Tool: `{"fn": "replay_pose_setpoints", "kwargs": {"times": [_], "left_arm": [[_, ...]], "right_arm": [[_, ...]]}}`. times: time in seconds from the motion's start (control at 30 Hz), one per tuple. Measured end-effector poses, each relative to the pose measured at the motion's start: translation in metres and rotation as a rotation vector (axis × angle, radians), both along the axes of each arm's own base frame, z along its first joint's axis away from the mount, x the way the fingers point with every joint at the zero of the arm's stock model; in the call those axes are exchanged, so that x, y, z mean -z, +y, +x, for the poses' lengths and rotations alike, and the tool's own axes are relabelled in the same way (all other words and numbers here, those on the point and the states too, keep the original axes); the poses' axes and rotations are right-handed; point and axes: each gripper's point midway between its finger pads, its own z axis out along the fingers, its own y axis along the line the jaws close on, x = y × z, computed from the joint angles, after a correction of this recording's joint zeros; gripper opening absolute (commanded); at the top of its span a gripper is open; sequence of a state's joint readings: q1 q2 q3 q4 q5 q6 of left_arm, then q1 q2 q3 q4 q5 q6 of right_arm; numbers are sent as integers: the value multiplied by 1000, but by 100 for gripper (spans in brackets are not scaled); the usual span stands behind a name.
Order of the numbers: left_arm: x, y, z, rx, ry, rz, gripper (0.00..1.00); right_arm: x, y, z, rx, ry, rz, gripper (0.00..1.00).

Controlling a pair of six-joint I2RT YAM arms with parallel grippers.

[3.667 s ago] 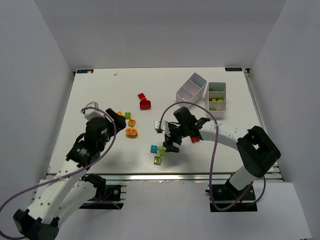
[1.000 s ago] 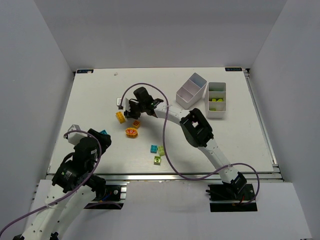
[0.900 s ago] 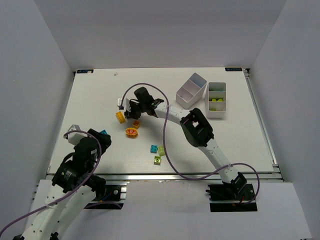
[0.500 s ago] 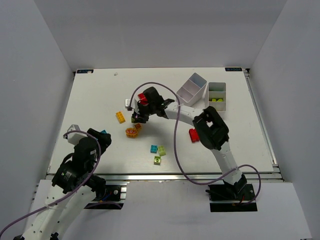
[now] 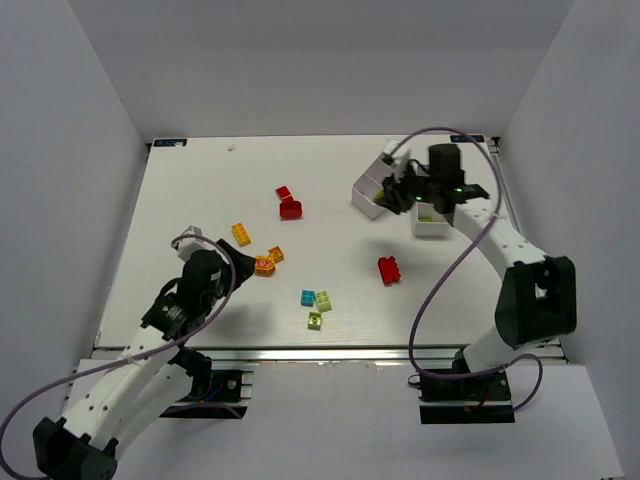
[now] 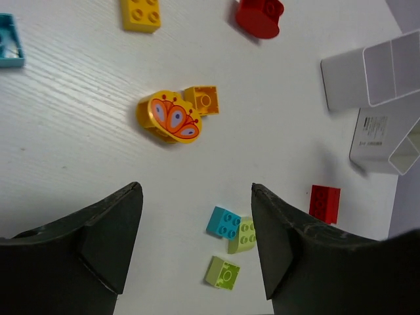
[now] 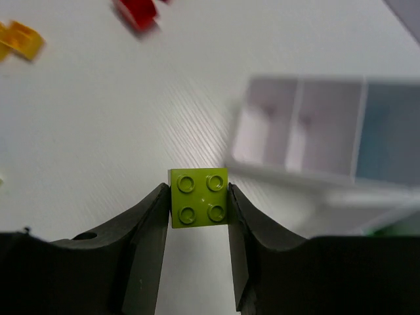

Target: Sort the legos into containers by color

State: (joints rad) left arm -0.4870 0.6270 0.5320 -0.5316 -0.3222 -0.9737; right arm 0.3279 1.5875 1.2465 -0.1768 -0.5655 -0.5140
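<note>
My right gripper (image 7: 197, 193) is shut on a lime-green four-stud lego (image 7: 199, 197), held above the table just in front of the tilted white container (image 7: 315, 131). From above, that gripper (image 5: 398, 193) hangs beside the tilted container (image 5: 372, 180) and the upright one (image 5: 447, 190), which holds green pieces. My left gripper (image 6: 195, 190) is open and empty above loose legos: a yellow-orange round piece (image 6: 169, 118), an orange brick (image 6: 205, 100), a cyan brick (image 6: 224, 222) and two lime bricks (image 6: 222, 272). Seen from the top camera, the left gripper (image 5: 225, 265) sits just left of the orange pieces (image 5: 266, 262).
Two red bricks (image 5: 288, 203) lie at the table's middle back, a yellow one (image 5: 241, 234) to their lower left, another red brick (image 5: 389, 270) right of centre. A cyan brick (image 6: 10, 39) lies at the left edge of the left wrist view.
My right gripper has swung from the bricks at centre-left to the containers at the back right. My left arm has reached forward toward the orange pieces.
</note>
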Motion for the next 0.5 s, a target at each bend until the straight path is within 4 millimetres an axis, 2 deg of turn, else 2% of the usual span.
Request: {"fn": "replay_pose_setpoints", "kwargs": {"times": [0.07, 0.13, 0.2, 0.33, 0.5], "left_arm": [[5, -12, 9, 49, 10, 3, 77], [13, -23, 16, 95, 32, 11, 77], [25, -33, 21, 141, 65, 24, 77], [36, -46, 27, 208, 99, 42, 78], [29, -56, 35, 250, 72, 38, 78]], "right_arm": [[12, -52, 4, 157, 68, -21, 0], [17, -91, 3, 294, 113, -32, 0], [17, -120, 1, 417, 142, -28, 0], [19, -149, -4, 638, 187, 1, 0], [30, -167, 8, 850, 282, 82, 0]]}}
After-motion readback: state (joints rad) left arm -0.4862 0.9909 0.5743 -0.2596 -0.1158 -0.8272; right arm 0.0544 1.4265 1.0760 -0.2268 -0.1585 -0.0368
